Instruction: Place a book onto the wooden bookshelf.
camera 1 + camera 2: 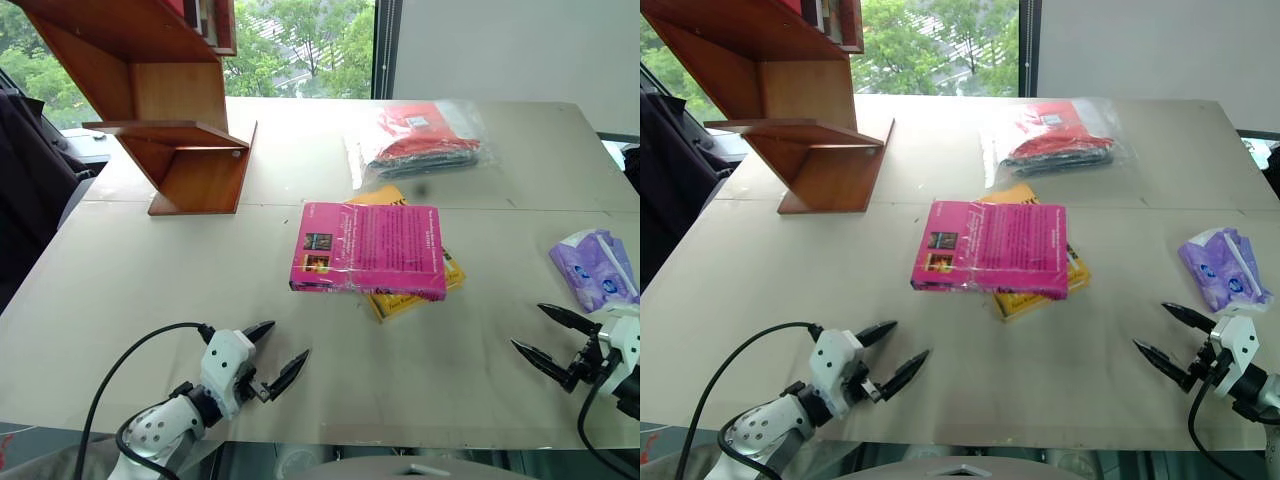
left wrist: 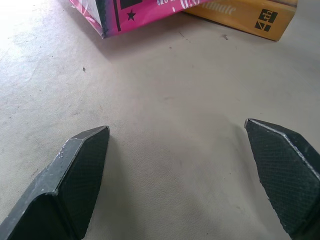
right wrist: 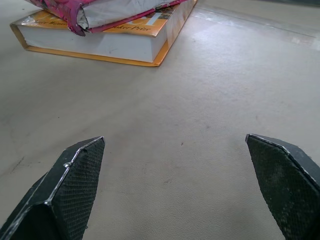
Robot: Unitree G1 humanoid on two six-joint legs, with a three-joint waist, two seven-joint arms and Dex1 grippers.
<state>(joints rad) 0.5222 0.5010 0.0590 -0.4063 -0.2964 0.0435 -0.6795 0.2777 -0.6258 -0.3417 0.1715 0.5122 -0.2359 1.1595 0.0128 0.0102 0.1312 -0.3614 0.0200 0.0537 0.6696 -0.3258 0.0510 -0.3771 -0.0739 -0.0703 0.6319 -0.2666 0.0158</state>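
Note:
The magenta-pink book (image 1: 370, 247) lies flat in the middle of the table, back cover up, resting on top of a yellow book (image 1: 415, 290). The wooden bookshelf (image 1: 160, 95) stands at the far left of the table. My left gripper (image 1: 282, 348) hovers open over the near left edge, pointing toward the books, nothing between its fingers. My right gripper (image 1: 538, 332) stands open at the near right edge, also empty. The left wrist view shows the pink book's corner (image 2: 115, 15) and the yellow book's spine (image 2: 240, 15) ahead. In the right wrist view the stacked books (image 3: 105, 30) lie ahead.
A clear bag of red items (image 1: 420, 140) lies at the back of the table. A purple tissue pack (image 1: 595, 268) sits at the right edge near my right gripper. A window runs behind the table (image 1: 180, 290).

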